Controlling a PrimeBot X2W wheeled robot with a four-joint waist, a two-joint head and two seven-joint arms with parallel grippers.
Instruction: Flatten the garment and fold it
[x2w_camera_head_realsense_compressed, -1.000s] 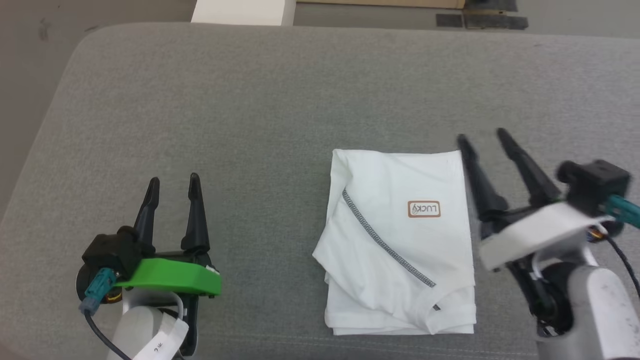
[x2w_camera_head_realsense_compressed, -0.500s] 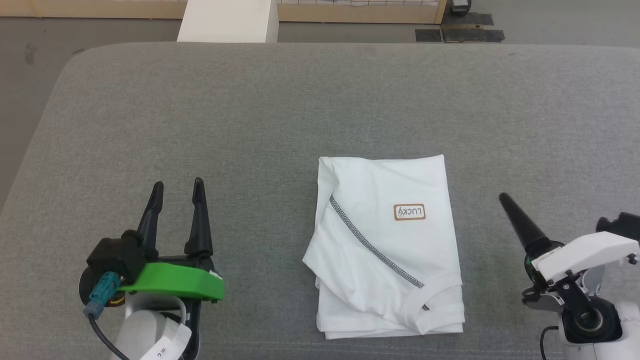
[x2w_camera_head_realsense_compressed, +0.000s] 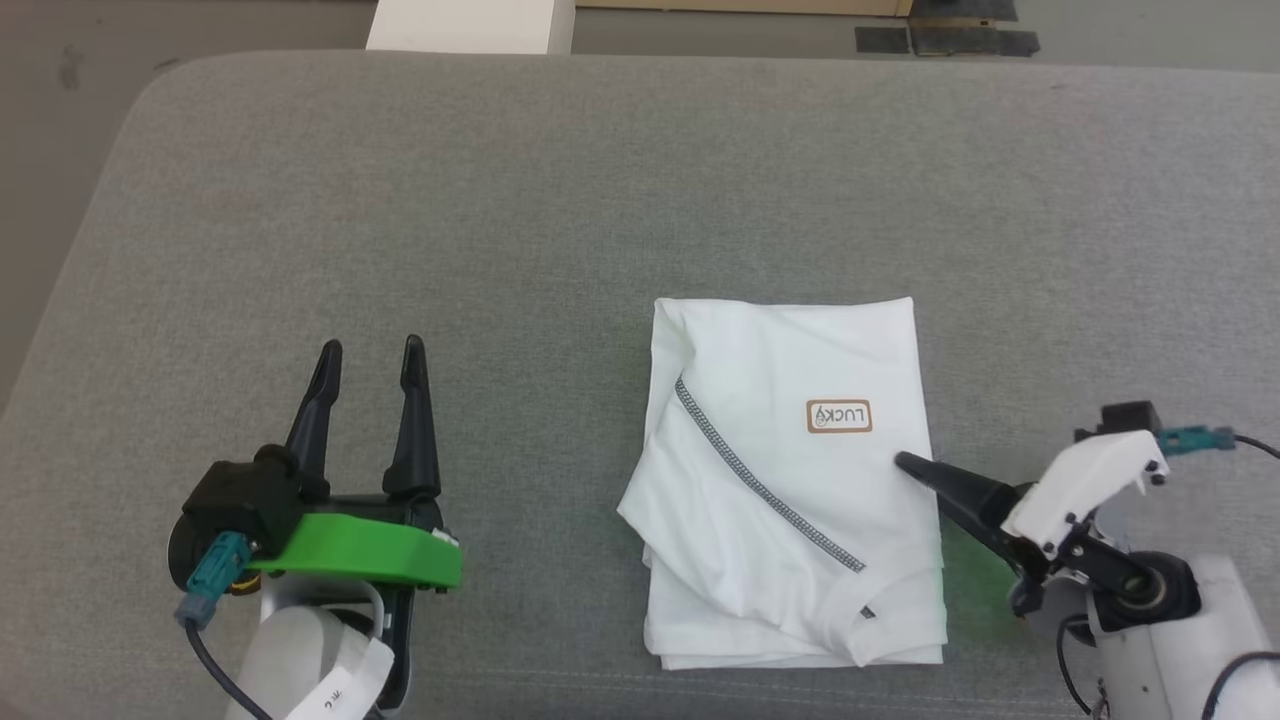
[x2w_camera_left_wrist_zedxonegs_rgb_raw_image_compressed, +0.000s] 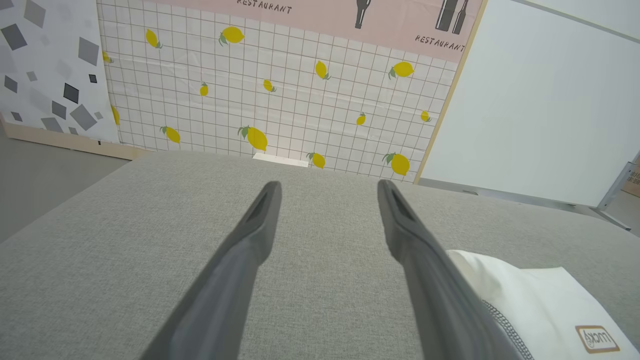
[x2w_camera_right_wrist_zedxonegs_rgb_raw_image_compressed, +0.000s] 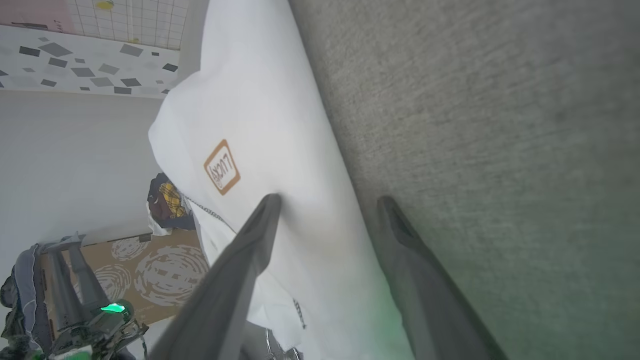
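Grey worktop (x2w_camera_head_realsense_compressed: 500, 200): folded shirt (x2w_camera_head_realsense_compressed: 790, 480) lay long axis away from me. Right pincer (x2w_camera_right_wrist_zedxonegs_rgb_raw_image_compressed: 328, 199) nearer, open, astride its right edge; left pincer (x2w_camera_head_realsense_compressed: 371, 350) open, well apart.

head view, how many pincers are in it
2. The left pincer sits at the lower left over the grey surface, open, apart from the garment. The right pincer is at the lower right, turned sideways, tips at the garment's right edge.
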